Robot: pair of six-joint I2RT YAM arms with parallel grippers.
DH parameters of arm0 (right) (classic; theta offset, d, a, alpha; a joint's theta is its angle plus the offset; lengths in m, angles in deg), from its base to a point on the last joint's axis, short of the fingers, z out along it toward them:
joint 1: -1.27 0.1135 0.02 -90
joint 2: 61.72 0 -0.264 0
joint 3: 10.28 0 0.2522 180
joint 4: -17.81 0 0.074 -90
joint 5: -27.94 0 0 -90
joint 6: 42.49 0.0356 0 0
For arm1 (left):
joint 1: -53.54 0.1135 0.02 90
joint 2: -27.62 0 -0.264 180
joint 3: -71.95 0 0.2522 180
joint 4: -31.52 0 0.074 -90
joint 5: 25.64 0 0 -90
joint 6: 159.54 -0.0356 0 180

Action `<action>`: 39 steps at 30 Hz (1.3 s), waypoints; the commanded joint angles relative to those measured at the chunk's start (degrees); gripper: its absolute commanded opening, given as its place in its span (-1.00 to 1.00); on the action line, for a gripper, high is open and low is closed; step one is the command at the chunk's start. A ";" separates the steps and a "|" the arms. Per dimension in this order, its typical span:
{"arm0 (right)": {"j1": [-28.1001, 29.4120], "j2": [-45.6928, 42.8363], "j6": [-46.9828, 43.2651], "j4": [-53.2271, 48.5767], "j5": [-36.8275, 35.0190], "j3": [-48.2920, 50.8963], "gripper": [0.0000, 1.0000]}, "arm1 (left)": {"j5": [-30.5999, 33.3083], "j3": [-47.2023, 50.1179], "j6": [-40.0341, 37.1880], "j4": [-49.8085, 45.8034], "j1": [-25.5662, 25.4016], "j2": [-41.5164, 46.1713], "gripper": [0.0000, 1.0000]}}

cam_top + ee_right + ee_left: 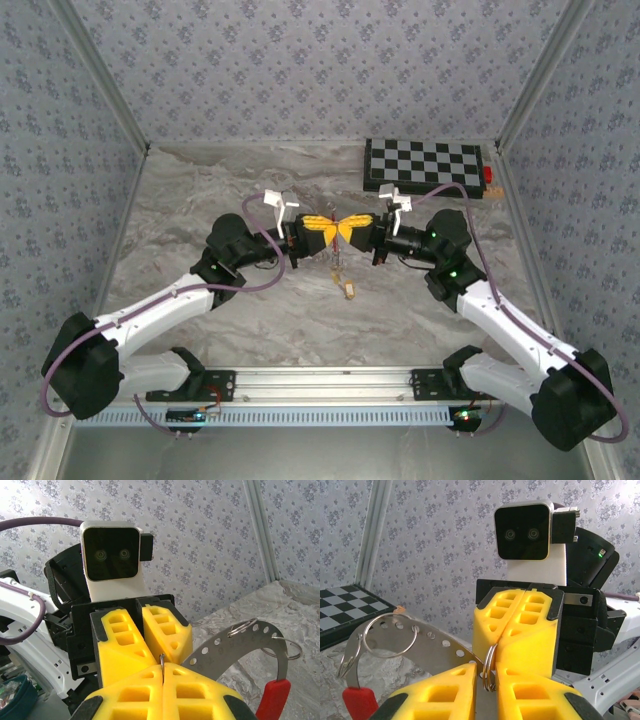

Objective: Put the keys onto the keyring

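Observation:
High over the middle of the table my two grippers meet tip to tip, left gripper [322, 232] against right gripper [354, 230]. A small steel split ring [489, 672] stands between them. My right gripper [162, 670] is shut on its edge. The yellow fingers of my left gripper [487, 669] stand slightly apart on either side of it, with a gap showing. The keyring [427, 642], a grey perforated arc with a red part [359, 702], hangs off that ring. It shows as the keyring [235, 645] in the right wrist view. An orange-tan key [349, 290] is below the grippers.
A thin wire ring [414, 632] hangs on the arc, and another loop [242, 626] sits on its top edge. A folded chessboard [424, 165] lies at the back right. Patterned walls close in the marble table [200, 190] on three sides.

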 commanded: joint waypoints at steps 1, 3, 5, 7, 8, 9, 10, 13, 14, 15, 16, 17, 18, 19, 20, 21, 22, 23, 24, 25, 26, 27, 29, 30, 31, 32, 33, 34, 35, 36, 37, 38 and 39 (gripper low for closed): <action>-0.45 -1.65 -0.97 0.36 -0.17 0.22 -1.00 | -1.63 -1.46 1.52 1.19 1.49 2.41 -0.65; -0.54 -1.72 -0.99 0.14 -0.25 0.29 -1.00 | -2.60 -1.19 3.02 2.08 2.47 2.92 -0.60; -0.62 -1.57 -1.18 0.20 -0.08 0.11 -1.00 | -2.37 -0.89 3.98 2.31 2.98 3.55 -0.50; -0.59 -1.35 -1.11 0.27 -0.08 0.05 -1.00 | -2.74 -0.82 4.24 2.27 3.14 3.73 -0.44; -0.58 -1.28 -1.08 0.30 -0.08 -0.07 -1.00 | -2.95 -0.94 4.52 2.07 3.16 3.63 -0.44; -0.56 -1.24 -1.13 0.47 -0.01 -0.11 -1.00 | -3.43 -1.26 4.70 1.59 3.13 3.40 -0.44; -0.50 -1.10 -1.07 0.50 0.14 -0.14 -1.00 | -4.01 -1.59 4.90 1.24 3.14 3.11 -0.44; -0.50 -0.91 -1.36 0.32 0.32 -0.53 -1.00 | -6.06 -2.64 5.80 0.76 3.13 1.58 -0.44; -0.45 -0.89 -1.55 0.23 0.30 -0.57 -1.00 | -6.42 -2.94 6.08 0.55 3.17 1.14 -0.44; -0.47 -0.91 -1.71 0.11 0.53 -0.75 -1.00 | -6.80 -3.24 6.39 0.38 3.24 0.62 -0.44; -0.41 -0.80 -1.84 -0.16 0.61 -0.90 -1.00 | -7.02 -3.55 6.87 0.13 3.22 0.20 -0.43; -0.41 -0.78 -1.99 -0.36 0.63 -0.96 -1.00 | -7.25 -3.76 7.24 0.12 3.22 -0.16 -0.44; -0.41 -0.60 -2.19 -0.44 0.82 -1.01 -1.00 | -7.65 -4.14 7.67 0.14 3.22 -0.58 -0.44; -0.41 -0.51 -2.27 -0.56 0.98 -1.13 -1.00 | -8.06 -4.44 7.90 0.29 3.28 -1.04 -0.44; -0.34 -0.34 -2.29 -0.65 0.98 -1.25 -1.00 | -8.30 -4.67 8.29 0.52 3.22 -1.37 -0.44; -0.32 -0.25 -2.46 -0.64 1.07 -1.23 -1.00 | -8.51 -4.91 8.60 0.72 3.24 -1.80 -0.44; -0.32 -0.17 -2.46 -0.65 1.07 -1.36 -1.00 | -8.70 -5.10 8.79 0.88 3.24 -2.14 -0.45; -0.32 -0.16 -2.50 -0.64 1.07 -1.38 -1.00 | -8.87 -5.24 8.97 1.06 3.22 -2.42 -0.45; -0.32 -0.20 -2.54 -0.65 1.07 -1.36 -1.00 | -9.05 -5.44 9.32 1.10 3.27 -2.57 -0.46; -0.32 -0.25 -2.63 -0.65 1.04 -1.43 -1.00 | -9.11 -5.54 9.65 1.17 3.23 -2.85 -0.46; -0.32 -0.25 -2.69 -0.71 1.07 -1.45 -1.00 | -9.37 -5.58 9.87 1.44 3.26 -3.04 -0.46; -0.32 -0.25 -2.80 -0.85 1.07 -1.45 -1.00 | -9.80 -5.71 10.19 1.89 3.28 -3.29 -0.47; -0.32 -0.21 -2.81 -0.81 1.03 -1.44 -1.00 | -10.21 -5.74 10.63 2.31 3.29 -3.59 -0.47; -0.32 -0.25 -2.76 -0.81 1.03 -1.45 -1.00 | -10.35 -5.74 10.72 2.47 3.31 -3.69 -0.48; -0.32 -0.23 -2.89 -0.84 0.96 -1.30 -1.00 | -10.55 -5.72 10.80 2.66 3.37 -3.72 -0.48; -0.40 -0.22 -2.89 -0.92 0.90 -1.22 -1.00 | -10.76 -5.66 10.88 2.82 3.34 -3.71 -0.49; -0.41 -0.24 -2.89 -0.91 0.82 -1.14 -1.00 | -10.90 -5.64 10.90 3.05 3.35 -3.69 -0.50; -0.50 -0.25 -2.94 -0.86 0.80 -1.17 -1.00 | -11.13 -5.63 10.98 3.22 3.32 -3.69 -0.51; -0.59 -0.25 -2.99 -0.92 0.72 -1.01 -1.00 | -11.41 -5.64 11.13 3.48 3.31 -3.72 -0.52; -0.67 -0.24 -2.99 -0.84 0.63 -0.94 -1.00 | -11.54 -5.49 11.32 3.75 3.32 -3.69 -0.54; -0.72 -0.25 -2.93 -0.78 0.50 -0.92 -1.00 | -11.72 -5.47 11.32 3.87 3.31 -3.68 -0.56; -0.77 -0.25 -2.99 -0.75 0.53 -0.79 -1.00 | -11.94 -5.43 11.38 4.05 3.30 -3.69 -0.57; -0.78 -0.19 -2.92 -0.70 0.54 -0.81 -1.00 | -12.12 -5.38 11.39 4.23 3.33 -3.60 -0.59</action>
